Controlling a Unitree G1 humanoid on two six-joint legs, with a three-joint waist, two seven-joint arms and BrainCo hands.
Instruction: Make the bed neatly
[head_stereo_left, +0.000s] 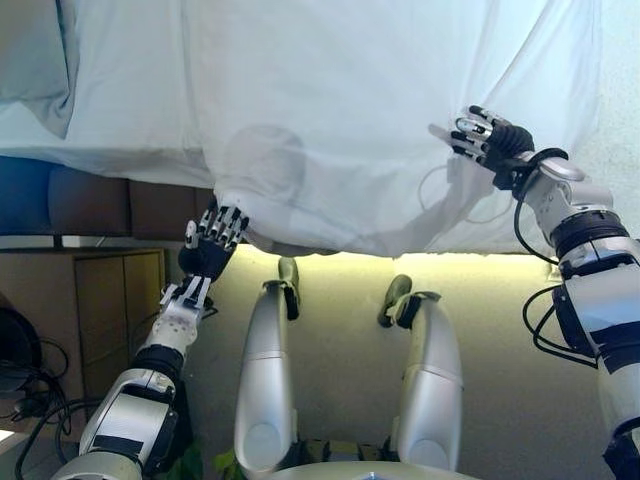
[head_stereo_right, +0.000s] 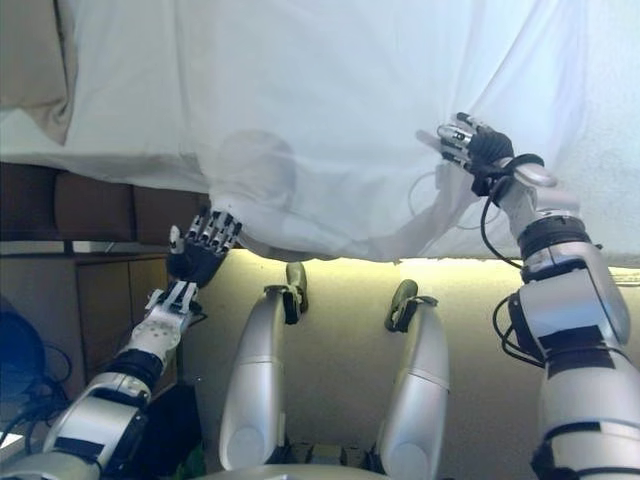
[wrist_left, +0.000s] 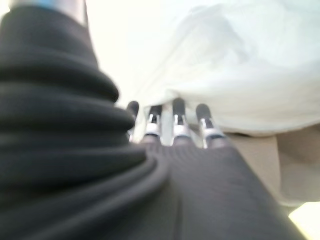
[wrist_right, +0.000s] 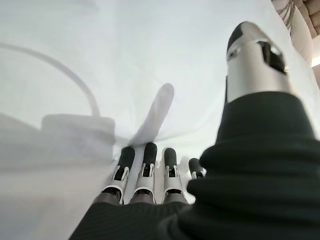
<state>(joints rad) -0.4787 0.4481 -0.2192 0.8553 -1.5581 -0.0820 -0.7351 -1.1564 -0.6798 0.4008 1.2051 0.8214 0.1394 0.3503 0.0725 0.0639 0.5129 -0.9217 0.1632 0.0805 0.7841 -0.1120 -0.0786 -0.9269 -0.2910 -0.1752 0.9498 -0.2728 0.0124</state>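
Note:
A white sheet (head_stereo_left: 350, 110) covers the bed and hangs over its near edge in a wrinkled, uneven hem (head_stereo_left: 330, 240). My left hand (head_stereo_left: 208, 248) is under the hem's left corner, fingers straight, tips touching the cloth's edge (wrist_left: 172, 107). My right hand (head_stereo_left: 488, 138) is over the sheet at the right, fingers straight and slanting down to the cloth, thumb apart. A finger-shaped shadow falls just past its fingertips (wrist_right: 145, 155). Neither hand has cloth curled in it.
A grey pillow (head_stereo_left: 35, 60) lies at the bed's far left. The dark bed frame (head_stereo_left: 90, 200) shows under the sheet at left, with a wooden cabinet (head_stereo_left: 110, 290) below it. The sheet's right edge (head_stereo_left: 600, 120) meets a pale surface.

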